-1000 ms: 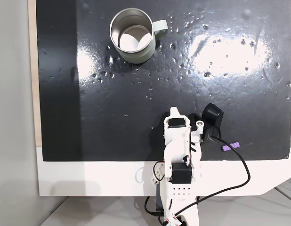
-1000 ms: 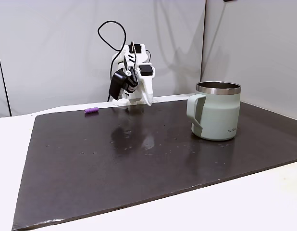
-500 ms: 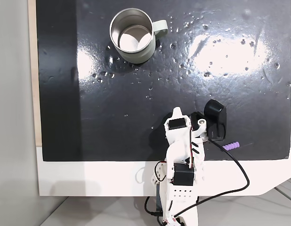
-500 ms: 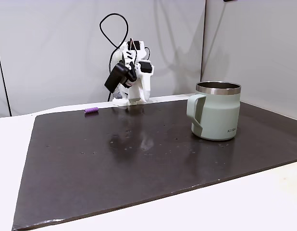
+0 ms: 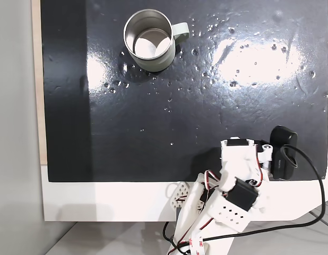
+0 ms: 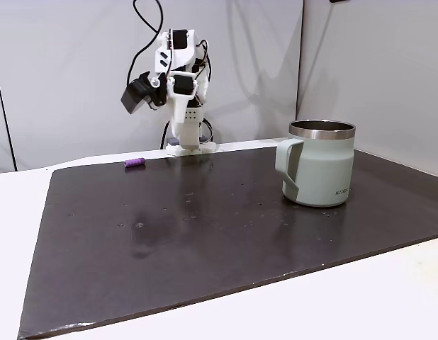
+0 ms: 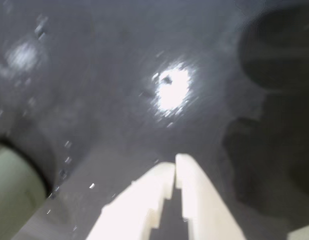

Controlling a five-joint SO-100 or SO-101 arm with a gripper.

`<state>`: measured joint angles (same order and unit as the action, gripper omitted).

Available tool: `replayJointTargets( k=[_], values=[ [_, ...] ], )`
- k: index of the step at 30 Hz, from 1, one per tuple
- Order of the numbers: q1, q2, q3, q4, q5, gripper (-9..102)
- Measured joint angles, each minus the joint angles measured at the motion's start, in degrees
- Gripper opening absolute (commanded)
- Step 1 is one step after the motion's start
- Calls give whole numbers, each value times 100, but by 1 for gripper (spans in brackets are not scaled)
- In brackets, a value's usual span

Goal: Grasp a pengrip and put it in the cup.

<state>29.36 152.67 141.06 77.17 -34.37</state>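
Swung round and raised since a second ago, the white arm now carries its claw [image 7: 175, 162] high above the near-robot edge of the mat, while the tiny light-purple ribbed rubber pengrip [image 6: 135, 163] has not shifted: in a fixed view it lies flat on the glossy black mat [image 6: 205, 234] near the far left corner, just beside the arm's base, its long axis roughly along that edge. From the claw it sits below and off to the left in that view, so I judge the coming move to be a descent with the jaws turned across the tube's short width. The wrist view shows the two white fingers [image 7: 139, 200] drawn together, tips nearly touching, holding nothing. The round steel-lined, pale grey-green mug [image 5: 148, 41] stands upright well apart, across the bench [image 6: 389, 297].
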Motion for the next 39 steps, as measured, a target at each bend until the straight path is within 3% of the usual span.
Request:
replayJointTargets(
  k=[6, 13, 20, 33, 39],
  values=[
    [1336, -1591, -378, -703, -1063, 0],
    [1898, -2909, -1151, -870, -1828, 6],
    [2329, -3067, -1494, -527, -2707, 19],
    [3173, -3331, -1151, -571, -4025, 23],
    [3401, -3331, -589, -1090, -4421, 23]
  ],
)
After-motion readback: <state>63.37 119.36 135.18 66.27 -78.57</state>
